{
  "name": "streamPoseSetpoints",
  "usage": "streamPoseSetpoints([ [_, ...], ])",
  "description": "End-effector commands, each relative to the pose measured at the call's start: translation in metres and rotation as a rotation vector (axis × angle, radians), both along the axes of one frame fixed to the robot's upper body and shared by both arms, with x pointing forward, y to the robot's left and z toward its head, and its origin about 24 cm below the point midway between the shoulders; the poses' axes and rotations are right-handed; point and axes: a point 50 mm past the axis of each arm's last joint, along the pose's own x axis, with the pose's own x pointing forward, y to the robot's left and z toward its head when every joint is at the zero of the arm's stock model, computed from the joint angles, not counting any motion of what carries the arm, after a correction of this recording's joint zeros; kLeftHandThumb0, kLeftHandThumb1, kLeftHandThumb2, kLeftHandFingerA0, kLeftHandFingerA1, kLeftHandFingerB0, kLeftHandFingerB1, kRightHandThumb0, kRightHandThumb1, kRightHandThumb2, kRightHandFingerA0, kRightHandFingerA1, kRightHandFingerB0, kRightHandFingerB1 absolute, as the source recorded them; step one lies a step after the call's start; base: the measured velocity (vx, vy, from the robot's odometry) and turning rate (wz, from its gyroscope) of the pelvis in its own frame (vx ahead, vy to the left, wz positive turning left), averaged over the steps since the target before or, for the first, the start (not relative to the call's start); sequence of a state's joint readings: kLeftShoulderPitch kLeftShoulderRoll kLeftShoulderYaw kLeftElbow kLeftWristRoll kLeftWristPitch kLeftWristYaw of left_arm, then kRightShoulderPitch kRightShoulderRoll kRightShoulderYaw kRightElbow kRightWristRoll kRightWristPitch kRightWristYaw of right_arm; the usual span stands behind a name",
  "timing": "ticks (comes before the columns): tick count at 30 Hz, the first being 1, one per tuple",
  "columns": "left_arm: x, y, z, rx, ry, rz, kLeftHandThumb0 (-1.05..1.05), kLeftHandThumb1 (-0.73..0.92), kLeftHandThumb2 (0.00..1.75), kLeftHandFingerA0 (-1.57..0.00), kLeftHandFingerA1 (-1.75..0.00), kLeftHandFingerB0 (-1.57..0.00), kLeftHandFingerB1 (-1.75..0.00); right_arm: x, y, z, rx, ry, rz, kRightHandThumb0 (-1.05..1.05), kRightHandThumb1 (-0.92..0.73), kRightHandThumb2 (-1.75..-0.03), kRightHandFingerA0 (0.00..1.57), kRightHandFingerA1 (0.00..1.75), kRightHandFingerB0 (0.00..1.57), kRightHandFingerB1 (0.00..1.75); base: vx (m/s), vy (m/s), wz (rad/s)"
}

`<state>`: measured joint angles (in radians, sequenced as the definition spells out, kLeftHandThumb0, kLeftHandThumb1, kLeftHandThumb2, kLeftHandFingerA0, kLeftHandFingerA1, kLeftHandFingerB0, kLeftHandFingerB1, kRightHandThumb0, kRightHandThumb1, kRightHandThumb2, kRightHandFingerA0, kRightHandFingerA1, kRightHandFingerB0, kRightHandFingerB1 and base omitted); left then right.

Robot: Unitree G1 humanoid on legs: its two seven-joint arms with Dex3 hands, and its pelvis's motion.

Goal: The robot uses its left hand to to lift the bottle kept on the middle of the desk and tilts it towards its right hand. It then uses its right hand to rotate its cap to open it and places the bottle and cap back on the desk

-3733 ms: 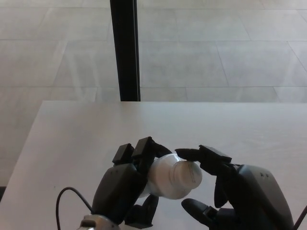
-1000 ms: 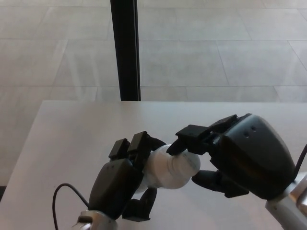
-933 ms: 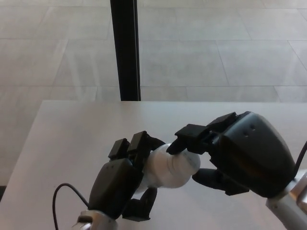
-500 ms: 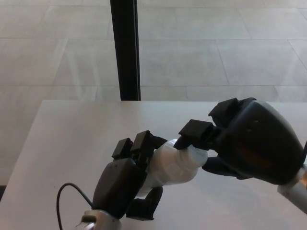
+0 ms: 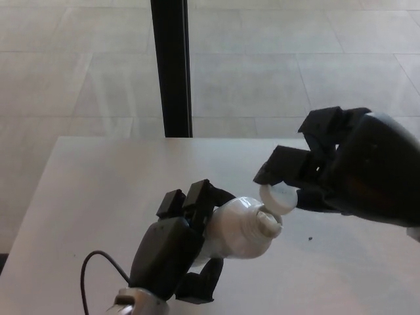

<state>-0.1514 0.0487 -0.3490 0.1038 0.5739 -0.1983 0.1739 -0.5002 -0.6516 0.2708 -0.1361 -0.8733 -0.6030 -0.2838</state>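
Desk (image 5: 98,190), pale and broad, fills the lower frame, a black post (image 5: 170,65) standing behind it on a tiled floor (image 5: 295,59). The right hand (image 5: 341,174) pinches a small white cap (image 5: 277,197), lifted just clear of the bottle's neck. The left hand (image 5: 174,252) grips the plain white bottle (image 5: 239,230), tilted rightward above the desk; no label is readable. A black cable (image 5: 98,269) loops beside the left wrist.

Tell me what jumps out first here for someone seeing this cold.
Two big black hands meet low over a pale desk. The left hand grips a white bottle tilted toward the right, its neck open. Just above the neck, the right hand pinches the white cap, clear of the bottle. Behind the desk, a black post stands against grey floor tiles.
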Motion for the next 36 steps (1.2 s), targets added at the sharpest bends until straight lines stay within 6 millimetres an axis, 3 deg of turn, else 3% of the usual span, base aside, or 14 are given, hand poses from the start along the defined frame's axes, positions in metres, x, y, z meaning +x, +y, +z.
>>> streamPoseSetpoints([
  [1, -0.004, 0.001, -0.004, 0.023, 0.02, -0.015, 0.32, 0.48, 1.6, -1.2, -1.75, -1.12, -1.57, -0.027, -0.019, 0.062, 0.022, -0.389, 0.396, -0.29, -0.53, -0.65, 0.95, 1.45, 0.73, 0.91, 0.0, 0.0, 0.0],
  [5, -0.002, 0.001, -0.003, 0.03, 0.013, -0.017, 0.25, 0.44, 1.61, -1.21, -1.75, -1.12, -1.56, -0.029, -0.019, 0.068, -0.007, -0.413, 0.42, -0.32, -0.52, -0.62, 0.95, 1.39, 0.7, 0.91, 0.0, 0.0, 0.0],
  [6, -0.001, 0.002, -0.003, 0.031, 0.01, -0.018, 0.18, 0.73, 1.4, -1.22, -1.32, -1.16, -1.26, -0.029, -0.019, 0.069, -0.01, -0.418, 0.422, -0.33, -0.53, -0.63, 0.97, 1.42, 0.71, 0.91, 0.0, 0.0, 0.0],
  [7, -0.001, 0.002, -0.003, 0.033, 0.005, -0.018, 0.18, 0.73, 1.4, -1.22, -1.32, -1.16, -1.26, -0.03, -0.019, 0.07, -0.012, -0.424, 0.424, -0.33, -0.53, -0.63, 0.97, 1.42, 0.71, 0.91, 0.0, 0.0, 0.0],
  [8, -0.001, 0.002, -0.003, 0.034, 0.002, -0.017, 0.27, 0.43, 1.59, -1.23, -1.74, -1.15, -1.56, -0.03, -0.019, 0.07, -0.013, -0.421, 0.427, -0.34, -0.52, -0.63, 0.95, 1.4, 0.7, 0.89, 0.0, 0.0, 0.0],
  [17, -0.001, 0.011, 0.001, 0.047, 0.03, -0.012, 0.21, 0.39, 1.57, -1.2, -1.75, -1.1, -1.54, -0.021, -0.035, 0.051, 0.046, -0.333, 0.3, -0.32, -0.55, -0.71, 1.08, 1.53, 0.78, 0.97, 0.0, 0.0, 0.0],
  [18, 0.001, 0.016, 0.004, 0.066, 0.024, -0.008, 0.32, 0.51, 1.4, -1.26, -1.46, -1.16, -1.35, -0.02, -0.038, 0.046, 0.052, -0.31, 0.28, -0.33, -0.56, -0.7, 1.06, 1.54, 0.78, 0.95, 0.0, 0.0, 0.0],
  [20, 0.003, 0.024, 0.009, 0.109, 0.019, -0.01, 0.21, 0.41, 1.55, -1.04, -1.75, -0.99, -1.55, -0.019, -0.043, 0.038, 0.056, -0.278, 0.263, -0.33, -0.56, -0.68, 1.04, 1.56, 0.78, 0.93, 0.0, 0.0, 0.0],
  [24, 0.016, 0.045, 0.031, 0.312, 0.027, -0.012, 0.1, 0.33, 1.47, -1.1, -1.67, -0.99, -1.43, -0.017, -0.055, 0.016, 0.079, -0.195, 0.209, -0.42, -0.51, -0.72, 1.03, 1.49, 0.82, 0.9, 0.0, 0.0, 0.0],
  [25, 0.023, 0.057, 0.045, 0.48, 0.06, 0.0, 0.15, 0.44, 1.22, -1.24, -1.36, -1.09, -1.23, -0.017, -0.061, 0.001, 0.087, -0.135, 0.152, -0.34, -0.58, -0.64, 0.97, 1.62, 0.78, 0.9, 0.0, 0.0, 0.0],
  [27, 0.028, 0.064, 0.056, 0.596, 0.103, 0.028, 0.03, 0.44, 1.24, -1.0, -1.65, -0.9, -1.33, -0.017, -0.063, -0.009, 0.106, -0.089, 0.121, -0.33, -0.58, -0.65, 0.97, 1.61, 0.79, 0.89, 0.0, 0.0, 0.0],
  [29, 0.031, 0.075, 0.071, 0.827, 0.123, 0.058, -0.04, 0.6, 0.91, -0.97, -1.5, -0.87, -1.09, -0.017, -0.067, -0.036, 0.124, 0.033, 0.032, -0.31, -0.59, -0.65, 0.95, 1.67, 0.84, 0.84, 0.0, 0.0, 0.0],
  [31, 0.031, 0.082, 0.075, 0.898, 0.177, 0.08, -0.07, 0.67, 0.87, -0.79, -0.83, -0.8, -0.74, -0.018, -0.066, -0.056, 0.134, 0.095, -0.018, -0.28, -0.57, -0.62, 0.94, 1.7, 0.87, 0.8, 0.0, 0.0, 0.0],
  [36, 0.025, 0.08, 0.075, 1.035, 0.327, 0.104, -0.24, 0.77, 0.62, -0.65, -0.73, -0.54, -0.53, -0.026, -0.052, -0.105, 0.114, 0.294, -0.116, -0.29, -0.55, -0.6, 0.91, 1.71, 0.91, 0.74, 0.0, 0.0, 0.0],
])
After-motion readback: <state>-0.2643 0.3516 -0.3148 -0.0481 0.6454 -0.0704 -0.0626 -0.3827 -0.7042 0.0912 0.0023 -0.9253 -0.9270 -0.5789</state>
